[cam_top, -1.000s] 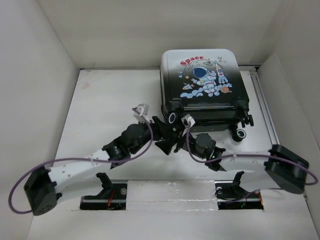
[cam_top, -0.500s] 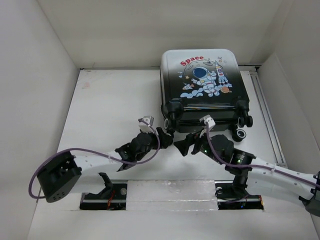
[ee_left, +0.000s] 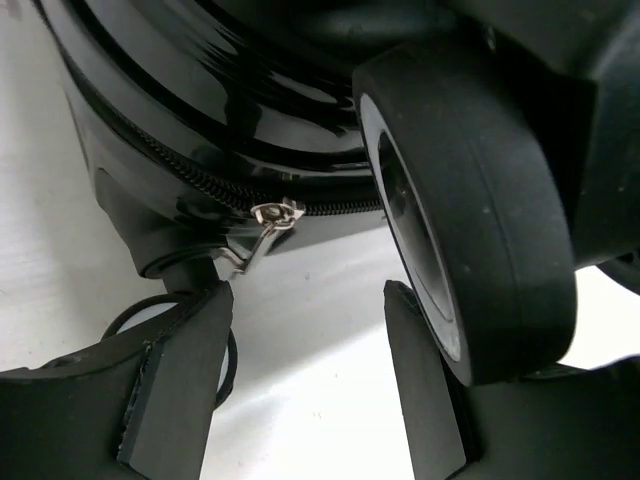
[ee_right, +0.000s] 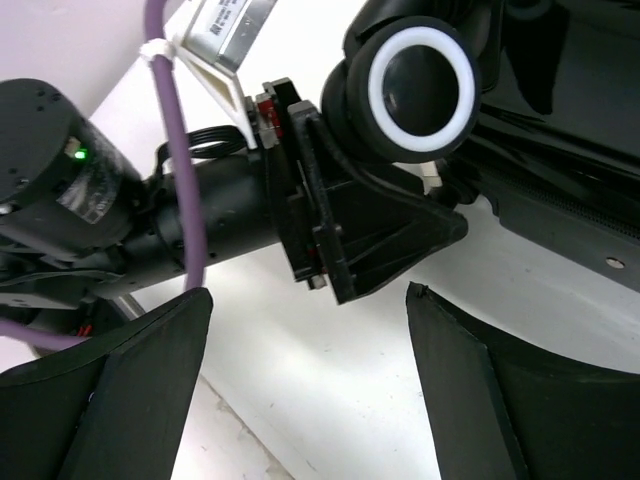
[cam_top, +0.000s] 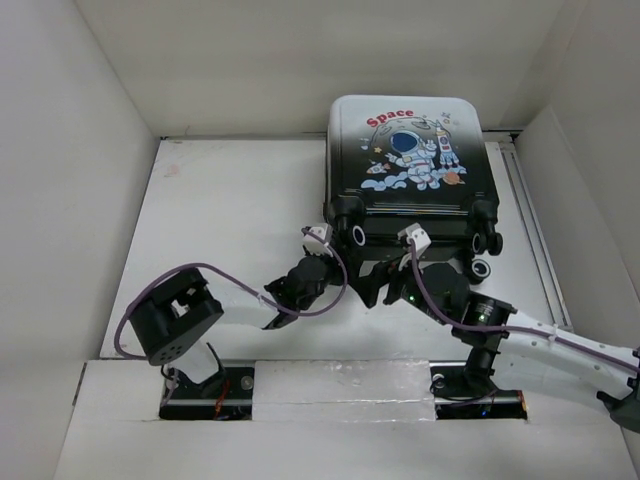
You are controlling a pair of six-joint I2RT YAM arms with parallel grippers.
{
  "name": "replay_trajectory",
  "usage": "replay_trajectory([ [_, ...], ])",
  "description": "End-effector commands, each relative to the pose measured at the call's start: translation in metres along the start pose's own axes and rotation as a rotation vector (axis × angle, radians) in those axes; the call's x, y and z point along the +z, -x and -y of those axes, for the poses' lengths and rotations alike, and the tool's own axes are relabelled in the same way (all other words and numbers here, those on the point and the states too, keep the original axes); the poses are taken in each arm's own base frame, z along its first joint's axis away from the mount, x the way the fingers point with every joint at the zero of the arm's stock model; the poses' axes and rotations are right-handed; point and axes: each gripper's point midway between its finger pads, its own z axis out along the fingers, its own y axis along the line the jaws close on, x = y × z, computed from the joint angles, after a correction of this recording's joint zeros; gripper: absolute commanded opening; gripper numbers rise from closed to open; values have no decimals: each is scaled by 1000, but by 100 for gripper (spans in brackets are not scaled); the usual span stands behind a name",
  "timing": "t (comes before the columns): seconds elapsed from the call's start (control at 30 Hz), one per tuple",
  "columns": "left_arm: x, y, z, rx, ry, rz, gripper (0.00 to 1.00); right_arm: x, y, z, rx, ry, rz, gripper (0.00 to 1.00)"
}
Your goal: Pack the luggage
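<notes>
The luggage [cam_top: 405, 160] lies closed at the back right of the table, astronaut and red "Space" print facing up. My left gripper [cam_top: 338, 250] is open at its near left corner. In the left wrist view [ee_left: 300, 330] the jaws stand apart over bare table, just below the zipper pull [ee_left: 275, 215], with the caster wheel [ee_left: 470, 210] against the right finger. My right gripper [cam_top: 372, 284] is open and empty beside the left one; in the right wrist view [ee_right: 305, 310] it faces the left gripper's body [ee_right: 330, 220] under a white-ringed wheel [ee_right: 420, 85].
White walls enclose the table [cam_top: 220, 220] on the left, back and right. More caster wheels [cam_top: 484, 266] stick out at the luggage's near right corner. The left arm's purple cable [cam_top: 180, 280] loops over the near left table. A metal rail [cam_top: 525, 215] runs along the right side.
The left arm has swung right and brought its gripper up to the luggage's near left wheel. The luggage has shifted slightly back and right. The right gripper has stayed close by.
</notes>
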Motion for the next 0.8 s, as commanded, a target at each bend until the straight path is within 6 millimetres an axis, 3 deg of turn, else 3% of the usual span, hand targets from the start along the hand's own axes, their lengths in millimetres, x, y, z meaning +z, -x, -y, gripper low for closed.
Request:
replay_trajectory([
  [0.0, 11, 50, 12, -49, -1, 185, 57, -8, 23, -14, 1, 61, 55, 84],
  [0.2, 12, 58, -14, -76, 98, 295, 56, -12, 20, -18, 6, 101, 64, 82],
  [0.3, 9, 64, -16, -93, 84, 351, 56, -17, 28, -18, 22, 103, 91, 80],
  [0.37, 8, 61, -22, -73, 106, 355, 54, -18, 41, -17, 30, 80, 128, 87],
  [0.43, 7, 62, -27, -76, 121, 366, 54, -12, 49, -18, 31, 52, 134, 98],
  [0.47, 4, 58, -30, -72, 125, 361, 54, -11, 66, -22, 48, 41, 164, 98],
  [0.53, -3, 57, -34, -78, 119, 369, 54, 9, 64, -22, 35, -1, 129, 99],
  [0.6, -7, 56, -35, -78, 110, 365, 54, 21, 78, -23, 49, -52, 149, 99],
  [0.63, -9, 52, -39, -71, 117, 356, 54, 33, 71, -21, 62, -80, 124, 99],
  [0.77, -10, 53, -32, -21, 73, 352, 56, 45, 90, -8, 121, -127, 182, 99],
])
